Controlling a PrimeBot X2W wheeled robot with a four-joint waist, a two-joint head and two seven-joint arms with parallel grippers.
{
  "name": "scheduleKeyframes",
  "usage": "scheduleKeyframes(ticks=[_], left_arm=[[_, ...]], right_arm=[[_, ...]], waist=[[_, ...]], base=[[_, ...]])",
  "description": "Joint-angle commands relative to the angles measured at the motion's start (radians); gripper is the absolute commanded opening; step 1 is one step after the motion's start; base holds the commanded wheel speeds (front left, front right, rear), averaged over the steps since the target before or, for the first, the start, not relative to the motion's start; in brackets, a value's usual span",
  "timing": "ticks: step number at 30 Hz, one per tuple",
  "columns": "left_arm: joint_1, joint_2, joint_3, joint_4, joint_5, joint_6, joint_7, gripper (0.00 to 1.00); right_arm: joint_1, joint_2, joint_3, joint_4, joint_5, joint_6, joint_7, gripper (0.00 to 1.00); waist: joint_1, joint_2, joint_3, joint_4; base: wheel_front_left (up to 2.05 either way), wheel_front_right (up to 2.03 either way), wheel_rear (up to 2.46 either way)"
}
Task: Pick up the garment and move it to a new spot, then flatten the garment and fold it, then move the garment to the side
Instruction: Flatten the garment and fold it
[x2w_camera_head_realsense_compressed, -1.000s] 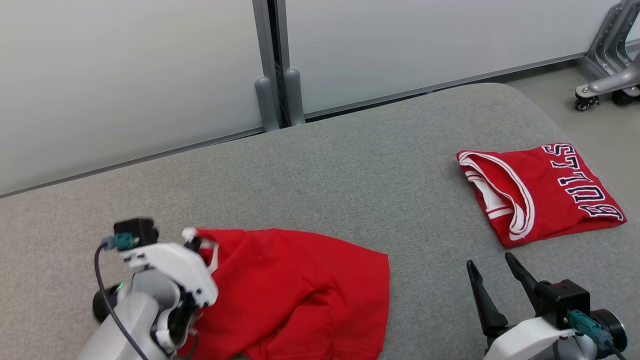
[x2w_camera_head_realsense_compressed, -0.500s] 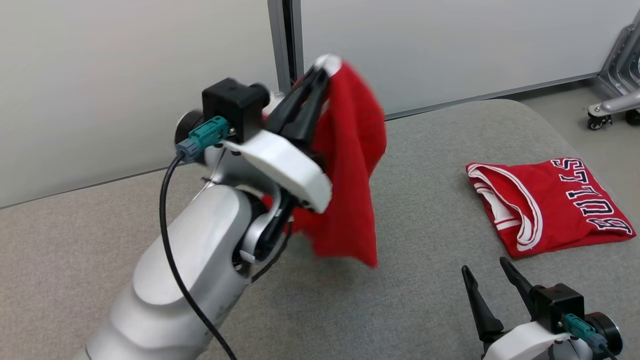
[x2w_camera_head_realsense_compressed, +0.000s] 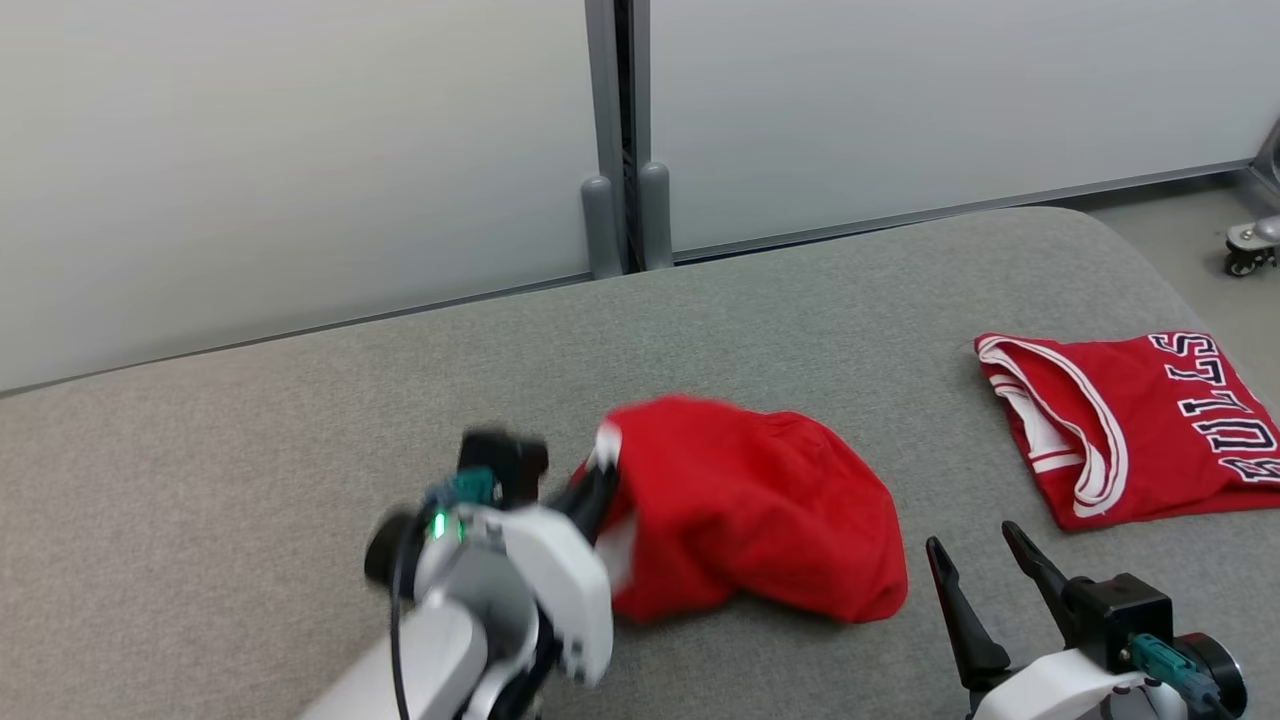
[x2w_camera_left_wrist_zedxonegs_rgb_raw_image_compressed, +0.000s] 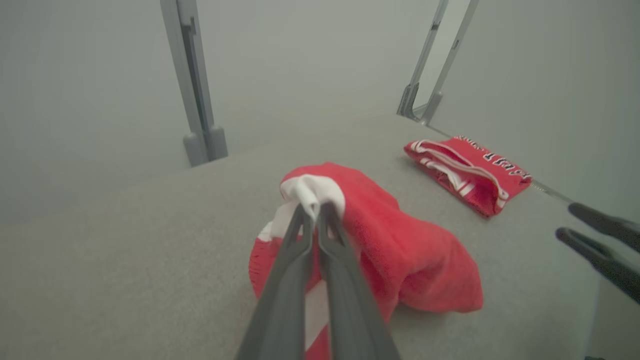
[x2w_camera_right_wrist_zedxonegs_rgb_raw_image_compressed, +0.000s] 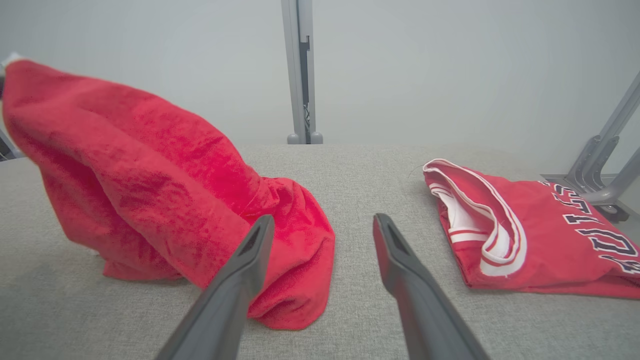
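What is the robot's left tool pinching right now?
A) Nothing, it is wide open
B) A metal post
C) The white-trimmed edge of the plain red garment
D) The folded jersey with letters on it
C: the left tool is shut on the white-trimmed edge of the plain red garment, lifting that end, while the lettered jersey lies apart, untouched.

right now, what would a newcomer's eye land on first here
First, the bright red garment, bunched mid-table on the grey surface, with one white-trimmed edge pinched up by the shut left gripper. Next, the folded red Bulls jersey lying at the right edge, with the right gripper open and empty in front of it.
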Motion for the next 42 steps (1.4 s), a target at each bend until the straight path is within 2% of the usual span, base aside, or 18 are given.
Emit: scheduleKeyframes(ticks=[1, 2, 3, 4, 7, 11, 13, 15, 18, 21, 24, 25, 35, 42], left_arm=[[0.040, 0.012, -0.018, 0.018, -0.027, -0.007, 0.047, 0.19], [0.062, 0.021, -0.028, 0.020, -0.042, -0.011, 0.078, 0.49], [0.083, 0.030, -0.034, 0.018, -0.061, -0.010, 0.113, 0.97], [0.102, 0.047, -0.043, 0.015, -0.071, -0.001, 0.153, 1.00], [0.130, 0.101, -0.048, -0.029, -0.095, 0.039, 0.269, 1.00], [0.106, 0.189, -0.031, -0.128, -0.090, 0.119, 0.399, 1.00], [0.077, 0.206, 0.011, -0.184, -0.090, 0.144, 0.384, 1.00], [0.049, 0.217, 0.035, -0.200, -0.071, 0.146, 0.352, 1.00], [-0.007, 0.200, 0.052, -0.159, -0.060, 0.137, 0.327, 1.00], [-0.072, 0.212, 0.047, -0.096, -0.026, 0.148, 0.346, 1.00], [-0.112, 0.189, 0.032, -0.070, -0.026, 0.111, 0.352, 1.00], [-0.112, 0.189, 0.032, -0.070, -0.026, 0.111, 0.352, 1.00], [-0.220, 0.120, -0.087, 0.181, -0.039, -0.047, 0.478, 1.00], [-0.250, 0.081, -0.136, 0.281, -0.043, -0.107, 0.530, 1.00]], right_arm=[[0.001, -0.005, -0.006, 0.000, 0.008, 0.000, -0.007, 1.00], [0.004, -0.005, -0.008, 0.001, 0.006, 0.000, -0.007, 1.00], [0.007, -0.005, -0.012, 0.001, 0.005, 0.000, -0.008, 1.00], [0.011, -0.005, -0.015, 0.002, 0.004, 0.000, -0.009, 1.00], [0.015, -0.005, -0.024, 0.003, 0.001, 0.000, -0.009, 1.00], [0.011, -0.005, -0.024, 0.002, 0.003, 0.000, -0.006, 1.00], [0.007, -0.005, -0.019, 0.002, 0.006, 0.000, -0.006, 1.00], [-0.002, -0.005, -0.010, 0.003, 0.010, 0.000, -0.007, 1.00], [-0.014, -0.005, 0.007, 0.009, 0.019, 0.000, -0.010, 1.00], [-0.025, -0.006, 0.005, 0.012, 0.022, 0.000, -0.013, 1.00], [-0.022, -0.005, -0.010, 0.013, 0.010, 0.000, -0.015, 1.00], [-0.022, -0.005, -0.010, 0.013, 0.010, 0.000, -0.015, 1.00], [-0.067, -0.006, 0.011, 0.023, 0.033, 0.000, -0.038, 1.00], [-0.079, -0.005, 0.005, 0.038, 0.030, 0.000, -0.053, 1.00]], waist=[[0.0000, -0.0001, 0.004, 0.008], [0.0000, -0.0001, 0.004, 0.013], [0.0000, -0.0001, 0.005, 0.020], [0.0000, -0.0001, 0.005, 0.024], [0.0000, -0.0001, 0.006, 0.038], [0.0000, -0.0001, 0.008, 0.046], [0.0000, -0.0001, 0.012, 0.045], [0.0000, -0.0001, 0.021, 0.037], [0.0000, -0.0001, 0.037, 0.011], [0.0000, -0.0001, 0.050, -0.028], [0.0000, -0.0001, 0.069, -0.054], [0.0000, -0.0001, 0.069, -0.054], [0.0000, -0.0001, 0.147, -0.147], [0.0000, -0.0001, 0.169, -0.171]], base=[[0.00, 0.00, 0.00], [0.00, 0.00, 0.00], [0.00, 0.00, 0.00], [0.00, 0.00, 0.00], [0.00, 0.00, 0.00], [0.00, 0.00, 0.00], [0.00, 0.00, 0.00], [0.00, 0.00, 0.00], [0.00, 0.00, 0.00], [0.00, 0.00, 0.00], [0.00, 0.00, 0.00], [0.00, 0.00, 0.00], [0.00, 0.00, 0.00], [0.00, 0.00, 0.00]])
